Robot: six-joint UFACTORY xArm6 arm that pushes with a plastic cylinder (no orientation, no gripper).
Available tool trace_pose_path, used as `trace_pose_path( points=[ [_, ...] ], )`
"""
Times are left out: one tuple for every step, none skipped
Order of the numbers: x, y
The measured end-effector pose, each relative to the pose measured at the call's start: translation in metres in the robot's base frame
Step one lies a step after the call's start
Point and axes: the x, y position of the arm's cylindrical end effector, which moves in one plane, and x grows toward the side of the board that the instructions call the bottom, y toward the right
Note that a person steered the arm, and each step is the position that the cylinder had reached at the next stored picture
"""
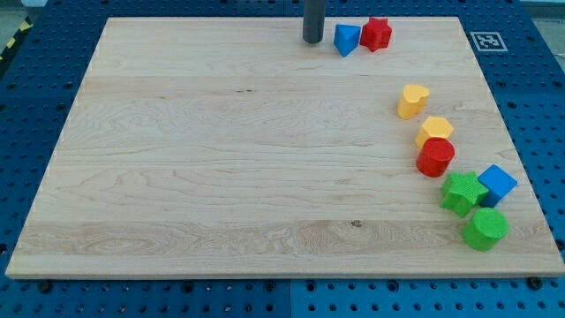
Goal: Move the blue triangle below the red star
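The blue triangle [346, 39] lies near the view's top edge of the wooden board, touching the left side of the red star [376, 34]. My tip [312, 40] is just left of the blue triangle, a small gap apart from it. The rod rises straight up out of the view's top.
Down the view's right side lie a yellow heart [411, 101], a yellow hexagon [434, 131], a red cylinder [435, 157], a green star [462, 193], a blue cube [497, 185] and a green cylinder [485, 229]. The board's [221, 159] top edge is close behind the triangle.
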Motion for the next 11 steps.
trace_pose_path(
  points=[
    [0.016,0.008],
    [0.018,0.017],
    [0.011,0.017],
    [0.006,0.017],
    [-0.003,0.017],
    [-0.007,0.017],
    [-0.006,0.029],
    [0.002,0.049],
    [0.016,0.059],
    [0.028,0.071],
    [0.028,0.076]
  ],
)
